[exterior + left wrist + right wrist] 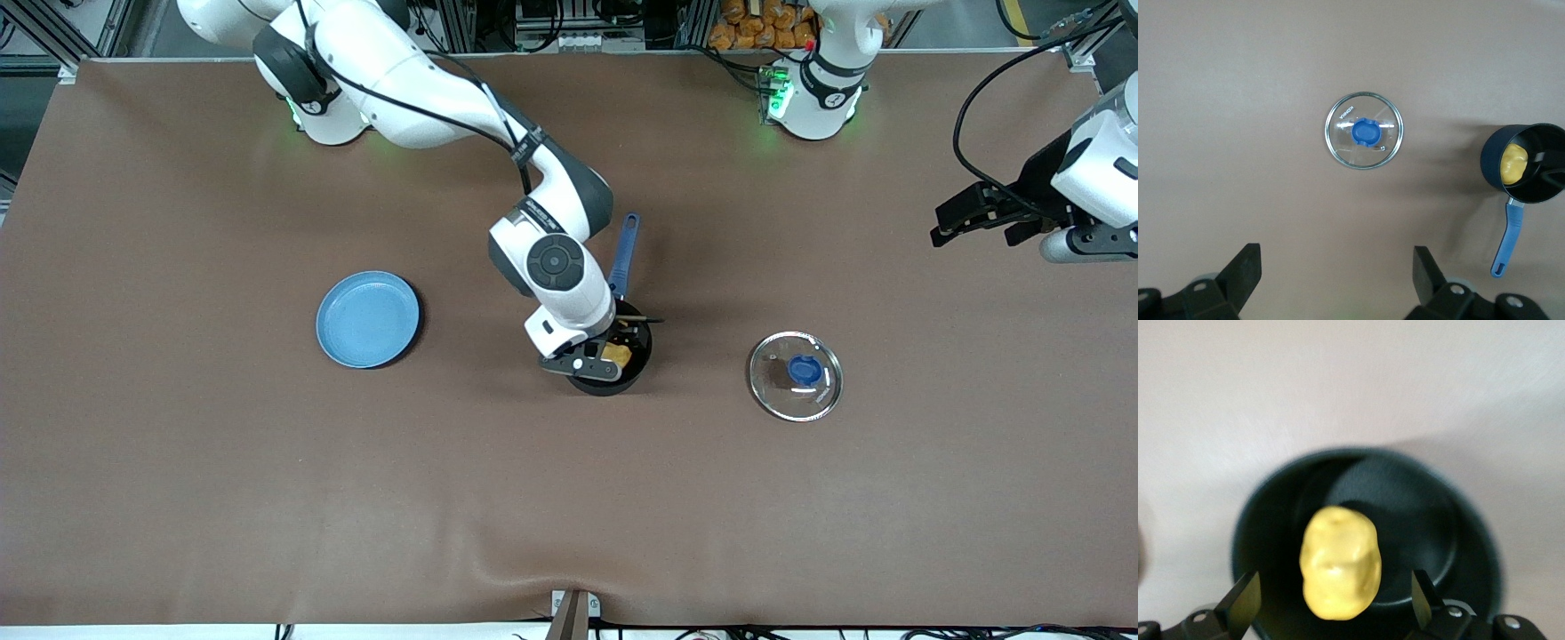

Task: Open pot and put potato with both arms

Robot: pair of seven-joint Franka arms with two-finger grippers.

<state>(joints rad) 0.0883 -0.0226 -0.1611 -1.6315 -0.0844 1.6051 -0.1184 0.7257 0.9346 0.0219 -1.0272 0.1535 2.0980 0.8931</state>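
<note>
Right wrist view: potato [1339, 563] dropped into pot [1458, 540] — right gripper [1331, 603] jaws apart above it. Left gripper [956, 218] parked high, jaws apart. Next, judging so: withdraw clear.

The potato [1339, 563] lies in the pot [612, 356] at mid-table. The lid [795, 375] lies flat on the table [178, 462], off the pot, toward the left arm's end. The plate [367, 319] lies toward the right arm's end.
</note>
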